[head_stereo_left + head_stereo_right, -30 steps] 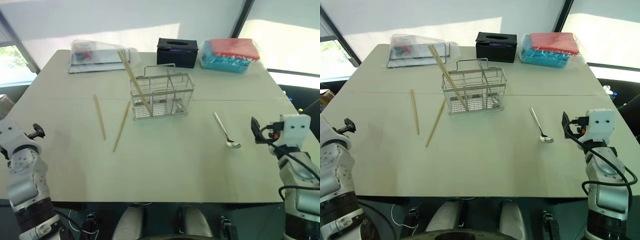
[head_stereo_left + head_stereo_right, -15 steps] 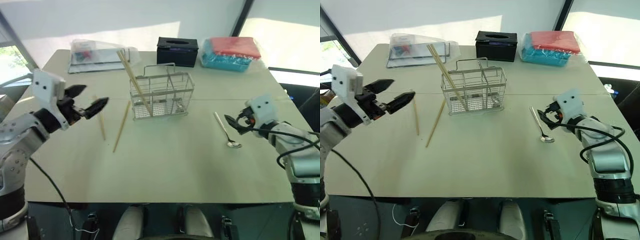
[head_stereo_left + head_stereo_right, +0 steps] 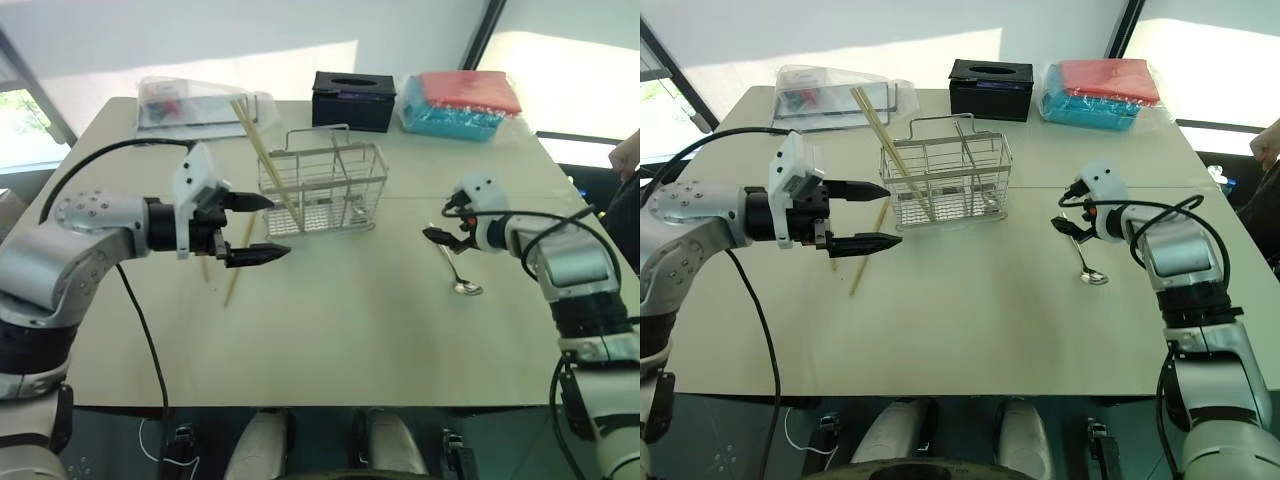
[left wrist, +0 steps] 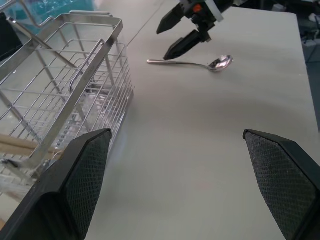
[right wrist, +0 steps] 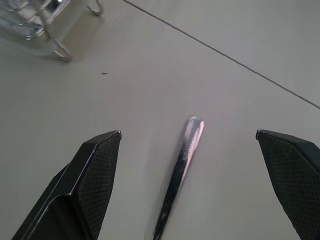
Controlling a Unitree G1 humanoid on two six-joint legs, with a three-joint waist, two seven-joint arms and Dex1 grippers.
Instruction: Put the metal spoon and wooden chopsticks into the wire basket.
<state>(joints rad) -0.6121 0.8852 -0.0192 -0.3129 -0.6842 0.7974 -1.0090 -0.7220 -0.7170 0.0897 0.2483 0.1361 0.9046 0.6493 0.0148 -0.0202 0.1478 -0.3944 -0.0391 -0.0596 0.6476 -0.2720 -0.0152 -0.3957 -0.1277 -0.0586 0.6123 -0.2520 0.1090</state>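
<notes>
The wire basket (image 3: 322, 190) stands mid-table with two wooden chopsticks (image 3: 255, 135) leaning in its left compartment. Another chopstick (image 3: 235, 281) lies on the table to its left, and a second lies beside it, mostly hidden behind my left hand. My left gripper (image 3: 278, 227) hovers open over these, pointing right at the basket's left end. The metal spoon (image 3: 452, 268) lies right of the basket, bowl toward me. My right gripper (image 3: 438, 222) is open just above the far tip of the spoon's handle (image 5: 182, 160), which lies between its fingers (image 5: 95, 175).
A black tissue box (image 3: 354, 100), a red and blue package (image 3: 460, 108) and a clear plastic bag (image 3: 195, 103) line the table's far edge. A person's hand (image 3: 630, 150) shows at the right border. Bare tabletop (image 3: 340, 310) lies in front of the basket.
My left arm swung up from the table's near left edge and rightward to the basket's left end. My right gripper moved forward and left to the spoon's handle tip. Both stayed open.
</notes>
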